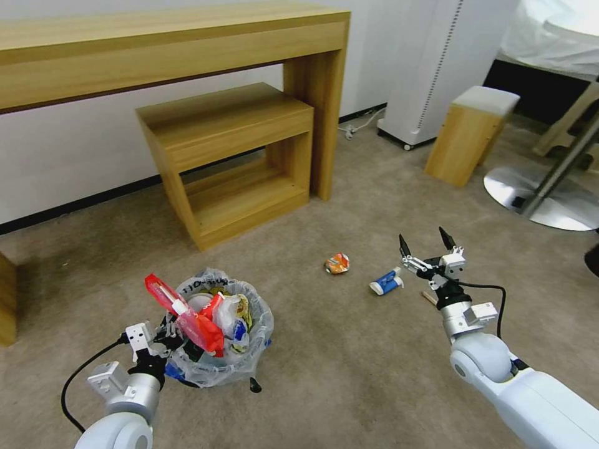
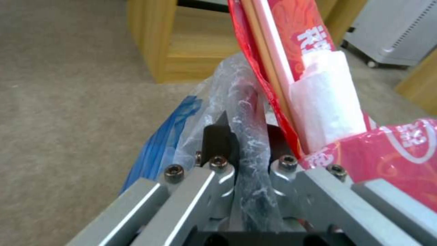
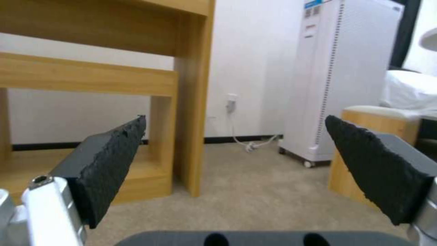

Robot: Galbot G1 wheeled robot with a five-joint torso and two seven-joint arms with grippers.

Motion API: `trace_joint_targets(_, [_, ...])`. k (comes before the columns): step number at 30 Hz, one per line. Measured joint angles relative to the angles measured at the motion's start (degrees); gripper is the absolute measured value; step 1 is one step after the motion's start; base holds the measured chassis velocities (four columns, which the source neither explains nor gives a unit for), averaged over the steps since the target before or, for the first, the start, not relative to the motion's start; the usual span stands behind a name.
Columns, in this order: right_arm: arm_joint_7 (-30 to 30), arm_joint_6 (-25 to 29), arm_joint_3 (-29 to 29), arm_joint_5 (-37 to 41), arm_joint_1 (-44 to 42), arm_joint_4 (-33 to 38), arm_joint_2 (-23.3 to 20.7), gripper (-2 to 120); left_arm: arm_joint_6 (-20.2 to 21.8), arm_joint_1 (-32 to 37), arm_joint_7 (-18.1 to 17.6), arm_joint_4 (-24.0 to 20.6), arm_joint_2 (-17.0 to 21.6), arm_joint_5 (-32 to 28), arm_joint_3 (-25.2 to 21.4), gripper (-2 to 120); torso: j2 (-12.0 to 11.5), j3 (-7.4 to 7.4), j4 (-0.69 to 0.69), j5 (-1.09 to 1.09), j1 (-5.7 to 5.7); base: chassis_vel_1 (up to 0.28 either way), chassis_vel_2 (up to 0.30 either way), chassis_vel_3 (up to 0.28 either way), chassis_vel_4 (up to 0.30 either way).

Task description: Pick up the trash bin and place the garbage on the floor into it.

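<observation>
Beige carpet, the floor [image 1: 349, 362], runs up to a white wall where a wooden bench [image 1: 187, 43] stands with a lower wooden shelf unit [image 1: 231, 156] tucked beneath it. Well in front of that shelf unit sits the trash bin [image 1: 246, 365], lined with a clear plastic bag and heaped with wrappers, a red packet [image 1: 181, 312] poking up out of its near side. The left end effector [image 1: 165, 340] is at the bin's rim on the side away from the shelf unit, its fingers [image 2: 218, 136] closed together on the bag-covered rim. To the right of the bin, apart from it, three pieces of garbage lie on the floor: a crumpled orange wrapper [image 1: 337, 264], a blue-white carton [image 1: 386, 282] and a wooden stick [image 1: 429, 297]. The right end effector [image 1: 425, 244] hovers high above the floor, fingers spread wide apart and holding nothing.
</observation>
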Motion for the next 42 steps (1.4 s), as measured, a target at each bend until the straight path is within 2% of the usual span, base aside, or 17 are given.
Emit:
trace_joint_targets(16, [-0.58,0.06,1.78,-0.93,-1.6,0.39,0.24,100,-0.21,0.69,0.23,-0.65,0.02,0.17,0.03,3,0.01,0.0,-0.01,0.0,0.0,-0.059,-0.059,-0.049,-0.054])
trace_joint_targets(26, [-1.36,1.94,2.3,-1.76,-1.72,-0.53,0.79,100,-0.41,0.83,0.35,-0.77,-0.26,0.59,0.15,3,0.0,0.0,-0.03,0.0,0.0,-0.046,-0.041,-0.055,-0.054])
trace_joint_targets(31, [-1.41,1.79,2.78,-1.73,-1.74,-0.51,1.1,100,-0.43,0.9,0.37,-0.83,-0.42,0.69,0.16,3,0.0,0.0,0.02,0.01,0.0,0.0,0.0,0.0,0.0])
trace_joint_targets(42, [-1.73,1.49,3.67,-1.51,-2.68,-0.66,1.28,100,-0.66,1.04,0.5,-0.78,-0.81,1.11,0.32,3,0.0,0.0,0.0,0.01,0.0,0.0,0.0,0.0,0.0])
